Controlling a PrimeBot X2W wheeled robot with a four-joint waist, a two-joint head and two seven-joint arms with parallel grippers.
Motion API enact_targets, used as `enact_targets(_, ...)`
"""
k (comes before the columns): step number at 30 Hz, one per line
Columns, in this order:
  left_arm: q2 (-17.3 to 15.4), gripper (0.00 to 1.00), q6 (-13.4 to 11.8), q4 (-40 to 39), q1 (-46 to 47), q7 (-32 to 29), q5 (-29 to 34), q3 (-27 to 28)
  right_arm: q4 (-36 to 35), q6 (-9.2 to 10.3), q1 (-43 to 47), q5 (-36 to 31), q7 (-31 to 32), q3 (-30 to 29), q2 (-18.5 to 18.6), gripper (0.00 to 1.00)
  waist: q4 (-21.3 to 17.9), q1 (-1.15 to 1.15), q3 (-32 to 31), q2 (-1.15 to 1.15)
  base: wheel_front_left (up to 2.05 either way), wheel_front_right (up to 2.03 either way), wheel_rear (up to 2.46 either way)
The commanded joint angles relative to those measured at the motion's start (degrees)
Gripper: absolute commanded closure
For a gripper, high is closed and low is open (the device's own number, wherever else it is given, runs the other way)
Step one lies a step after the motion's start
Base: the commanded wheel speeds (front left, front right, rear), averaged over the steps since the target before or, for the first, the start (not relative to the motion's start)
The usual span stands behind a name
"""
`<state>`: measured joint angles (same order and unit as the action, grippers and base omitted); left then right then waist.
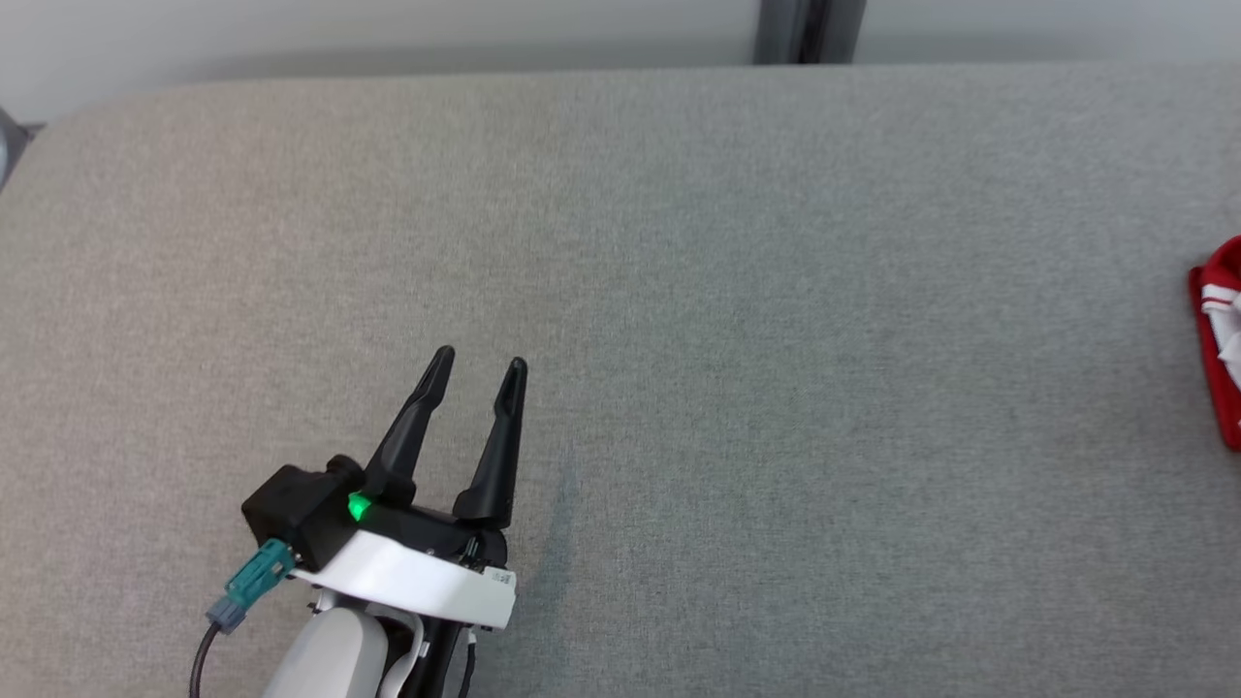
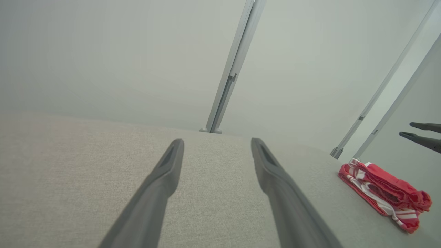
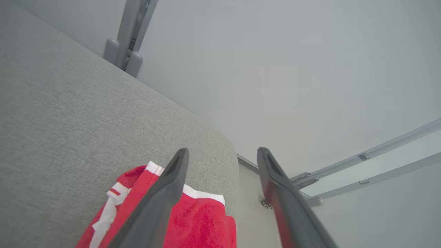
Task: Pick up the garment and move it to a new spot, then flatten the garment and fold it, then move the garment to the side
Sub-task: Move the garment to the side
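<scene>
The red-and-white garment (image 1: 1217, 339) is lying folded in a small bundle on the grey cloth-covered table (image 1: 737, 291). In the head view it is sitting at 3 o'clock, right at the picture's edge, and the right wrist view is showing it near a rounded corner of the table. The left pincer (image 1: 481, 361) is hovering at about 7 o'clock in the head view, well apart from the garment. It is released, its two dark fingers standing spread and pointing toward 12 o'clock, with nothing between them. A green light (image 1: 359, 506) is glowing on its base. The right pincer (image 3: 223, 151) is hanging over the garment, also released and gripping nothing. In its own wrist view one finger is crossing in front of the red cloth while the other is reaching past the table's edge. In the left wrist view its fingertips are showing at 3 o'clock, above the bundle and apart from it. A grey upright post (image 1: 805, 29) is standing behind the table at 12 o'clock.
</scene>
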<state>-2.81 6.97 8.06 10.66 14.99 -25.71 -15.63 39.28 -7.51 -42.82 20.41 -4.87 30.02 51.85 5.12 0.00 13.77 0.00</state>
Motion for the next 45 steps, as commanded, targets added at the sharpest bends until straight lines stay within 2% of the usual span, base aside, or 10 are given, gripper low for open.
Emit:
enact_targets(1, -0.2, 0.00, -0.3, -0.3, -0.5, 0.2, 0.4, 0.6, -0.5, 0.04, 0.3, -0.3, -0.8, -0.4, -1.1, 0.00, -1.1, 0.00, -2.6, 0.00, 0.00, 0.00, 0.00)
enact_targets(8, -0.2, 0.00, -0.4, -1.2, -4.0, 0.2, 1.9, 4.7, -5.8, 0.04, 4.1, 1.0, -5.5, -2.6, -11.9, 0.00, -2.3, 0.00, -7.7, 0.00, 0.00, 0.00, 0.00)
enact_targets(15, -0.2, 0.00, -1.3, -2.8, -6.9, 0.2, 2.5, 7.3, -12.3, 0.03, 10.8, -0.2, -8.8, -9.6, -21.6, 0.00, -2.4, 0.00, -10.1, 0.00, 0.00, 0.00, 0.00)
enact_targets(21, -0.2, 0.00, -1.3, -2.6, -8.6, 0.2, 3.0, 7.9, -18.1, 0.03, 18.3, -3.8, -10.0, -15.6, -30.3, 0.00, -1.8, 0.00, -11.1, 0.00, 0.00, 0.00, 0.00)
enact_targets(31, -0.3, 0.00, -3.1, -2.3, -10.4, 0.2, 4.3, 7.8, -24.2, 0.03, 29.1, -11.9, -10.4, -20.7, -42.6, 0.00, -0.4, 0.00, -12.7, 0.00, 0.00, 0.00, 0.00)
enact_targets(37, -0.2, 0.00, -4.7, -2.3, -11.1, 0.2, 4.8, 7.6, -25.9, 0.03, 32.3, -15.0, -10.4, -21.2, -45.7, 0.00, 0.3, 0.00, -12.6, 0.00, 0.00, 0.00, 0.00)
enact_targets(45, -0.2, 0.00, -5.1, -2.6, -12.0, 0.2, 4.9, 7.8, -26.8, 0.03, 33.1, -17.8, -10.5, -20.6, -46.6, 0.00, 0.9, 0.00, -12.5, 0.00, 0.00, 0.00, 0.00)
